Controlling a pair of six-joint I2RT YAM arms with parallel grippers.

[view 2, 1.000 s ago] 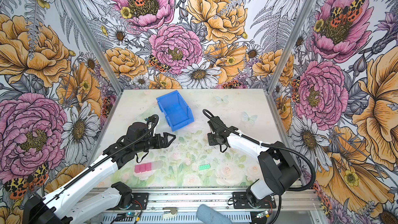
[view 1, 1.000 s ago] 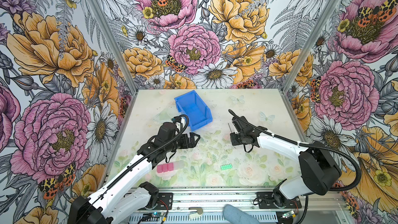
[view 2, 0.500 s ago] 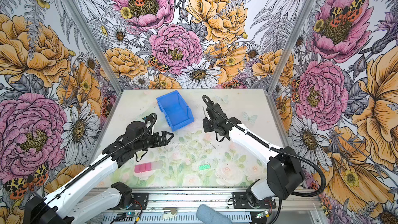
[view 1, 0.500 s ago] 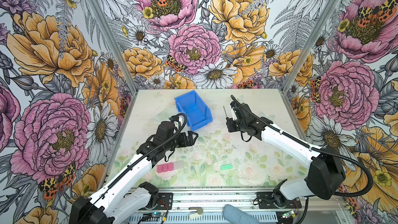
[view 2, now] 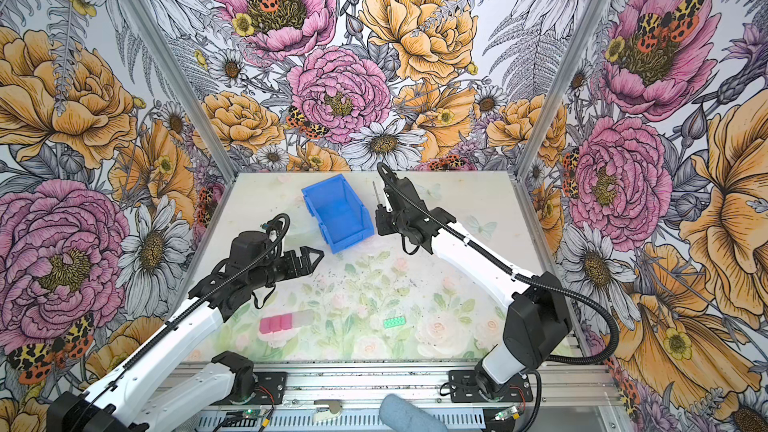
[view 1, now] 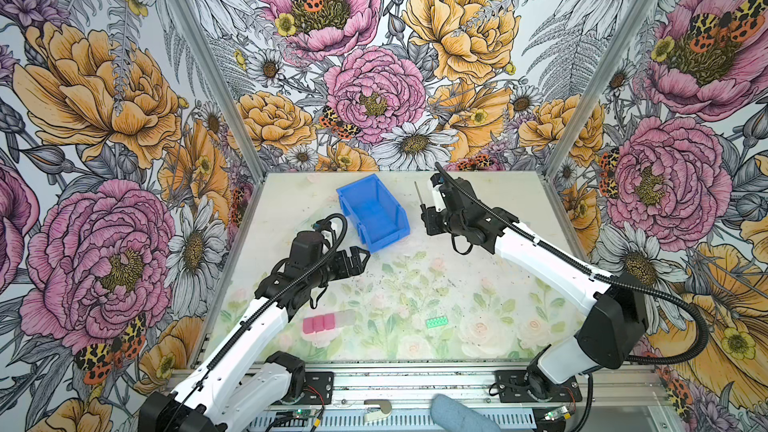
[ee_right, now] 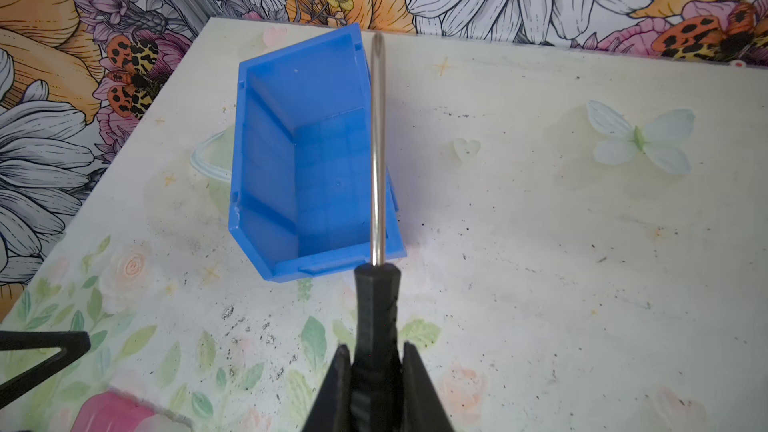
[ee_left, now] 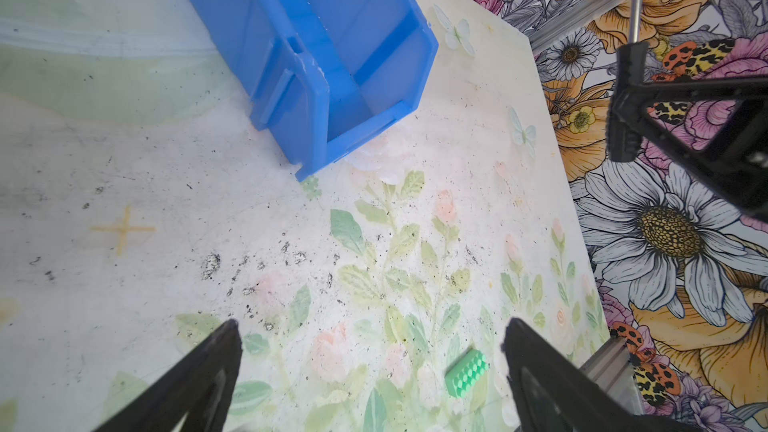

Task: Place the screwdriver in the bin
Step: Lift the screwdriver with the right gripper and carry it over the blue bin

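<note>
Two grippers of mine show in both top views. My right gripper (view 1: 428, 221) is clamped tight on the screwdriver (view 1: 419, 197). It holds the black handle above the table (view 1: 490, 284), just beside the bin (view 1: 374, 211) on its right and outside it, with the thin shaft pointing toward the back wall. The bin is blue moulded plastic, rectangular and open-topped, with a lowered front lip. My left gripper (view 1: 362, 261) hangs near the bin's front corner with its jaws parted, holding nothing. Nearer my bases lie a small green studded brick (view 1: 436, 321) and a row of pink blocks (view 1: 319, 323).

From my left wrist, both black fingers (ee_left: 224, 338) stand wide apart over a scuffed, speckled tabletop printed with pale leaves. The bin's glossy outer wall shows raised ribs, and the brick's studs sit in neat rows.

From my right wrist, the handle is matte and ridged, pinched between two fingers (ee_right: 332, 388). The polished steel shaft ends in a cross-point tip and is seen across one long wall of the bin.
</note>
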